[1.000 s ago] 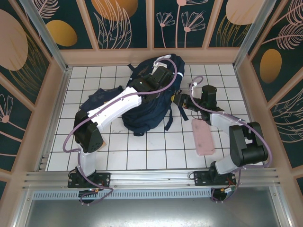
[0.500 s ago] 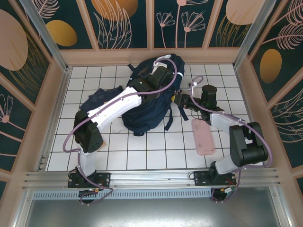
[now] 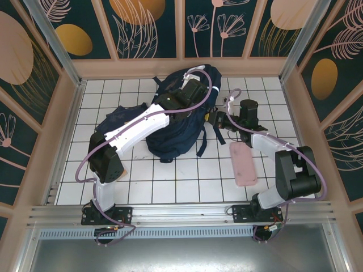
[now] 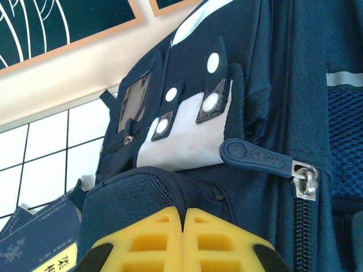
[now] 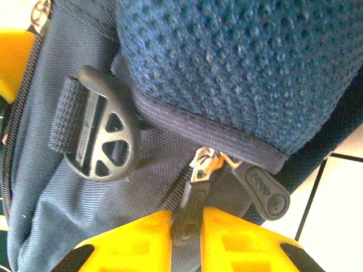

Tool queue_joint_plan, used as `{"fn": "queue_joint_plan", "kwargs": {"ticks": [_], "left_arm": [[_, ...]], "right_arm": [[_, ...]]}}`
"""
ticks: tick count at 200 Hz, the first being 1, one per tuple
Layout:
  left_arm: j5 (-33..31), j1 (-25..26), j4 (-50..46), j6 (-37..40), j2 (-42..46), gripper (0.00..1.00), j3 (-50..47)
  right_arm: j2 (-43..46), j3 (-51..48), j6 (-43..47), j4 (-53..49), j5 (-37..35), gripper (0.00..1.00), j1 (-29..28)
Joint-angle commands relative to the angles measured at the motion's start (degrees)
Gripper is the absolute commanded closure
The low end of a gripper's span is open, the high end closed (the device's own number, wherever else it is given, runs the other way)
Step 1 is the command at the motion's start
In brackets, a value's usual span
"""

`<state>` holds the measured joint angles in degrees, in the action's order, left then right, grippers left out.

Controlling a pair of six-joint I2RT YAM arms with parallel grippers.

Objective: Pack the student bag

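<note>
The student bag (image 3: pixel 173 133), a large navy backpack, lies at the back middle of the tiled floor. My left gripper (image 3: pixel 195 85) rests on its upper part; in the left wrist view its yellow fingers (image 4: pixel 153 238) are pressed together on a fold of the bag's mesh fabric (image 4: pixel 136 192). At the bag's right side, my right gripper (image 3: pixel 214 120) is shut on a black zipper pull (image 5: pixel 190 207), which sits between its yellow fingertips (image 5: pixel 136 241). A second rubber pull tab (image 5: pixel 264 192) hangs beside it, under a blue mesh pocket (image 5: pixel 238 62).
A flat pink case (image 3: pixel 243 163) lies on the tiles at front right of the bag. A navy book (image 4: pixel 39 238) lies against the bag's left side. A black strap buckle (image 5: pixel 99 133) sits left of the zipper. Wooden walls enclose the floor.
My right gripper's jaws have closed in on the zipper pull and its wrist has shifted slightly. The left arm and the bag have stayed put.
</note>
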<state>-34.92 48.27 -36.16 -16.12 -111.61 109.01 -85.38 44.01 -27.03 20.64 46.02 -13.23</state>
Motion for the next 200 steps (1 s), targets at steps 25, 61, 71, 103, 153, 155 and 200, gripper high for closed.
{"fn": "queue_joint_plan", "kwargs": {"ticks": [25, 61, 71, 103, 153, 155, 200], "left_arm": [[-4.16, -0.46, 9.25, 0.13, -0.14, 1.00, 3.80], [-5.05, -0.63, 9.76, 0.05, -0.97, 1.00, 4.93], [-3.46, -0.64, 10.56, -0.42, -1.10, 1.00, 4.81], [-1.54, -0.64, 11.33, -1.93, -3.27, 1.00, 5.97], [-0.59, -0.93, 12.08, -2.73, -6.01, 1.00, 9.00], [-0.63, -0.97, 12.12, -2.72, -6.03, 1.00, 9.00], [0.85, -1.05, 13.73, -1.78, -2.75, 1.00, 3.65]], "right_arm": [[6.24, -4.55, 0.67, -4.24, -4.36, 0.95, -2.13], [9.96, -7.85, 0.78, -3.89, -4.74, 0.98, -5.74], [11.02, -9.02, 0.74, -3.90, -5.97, 0.98, -7.51], [13.11, -9.75, 1.31, -5.29, -13.68, 0.98, -15.16], [14.31, -8.76, 7.84, -9.52, -17.39, 0.91, -26.04], [14.35, -8.76, 7.68, -9.78, -17.77, 0.88, -25.94], [19.54, -11.94, -0.76, -8.27, -18.60, 0.60, -14.47]]}}
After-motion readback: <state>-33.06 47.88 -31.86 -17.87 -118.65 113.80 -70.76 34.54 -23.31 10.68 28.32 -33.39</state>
